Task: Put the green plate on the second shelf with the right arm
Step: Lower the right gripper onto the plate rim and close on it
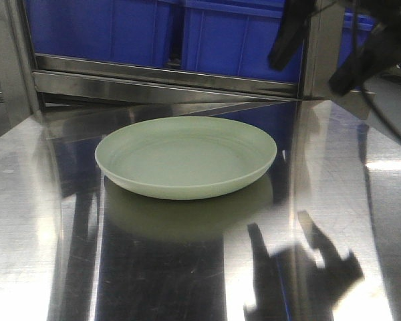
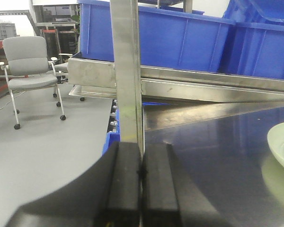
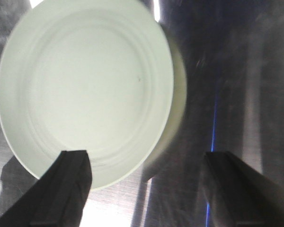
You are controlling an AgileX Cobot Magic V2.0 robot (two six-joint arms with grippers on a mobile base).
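Observation:
The green plate (image 1: 186,157) lies flat on the shiny steel surface (image 1: 40,221), round and pale sage with a low rim. From the right wrist view the plate (image 3: 85,90) fills the upper left, seen from above. My right gripper (image 3: 149,158) hangs open over the plate's right edge, its left finger (image 3: 71,184) above the rim and its right finger (image 3: 232,184) above bare steel, holding nothing. In the front view the right gripper (image 1: 307,73) sits high at the back right of the plate. My left gripper (image 2: 142,147) is shut and empty, left of the plate (image 2: 281,144).
Blue plastic bins (image 1: 180,30) stand behind a steel rail (image 1: 167,79) at the back. A steel upright post (image 2: 127,71) rises just ahead of the left gripper. An office chair (image 2: 31,71) stands on the grey floor far left. Cables (image 1: 381,100) hang at the right.

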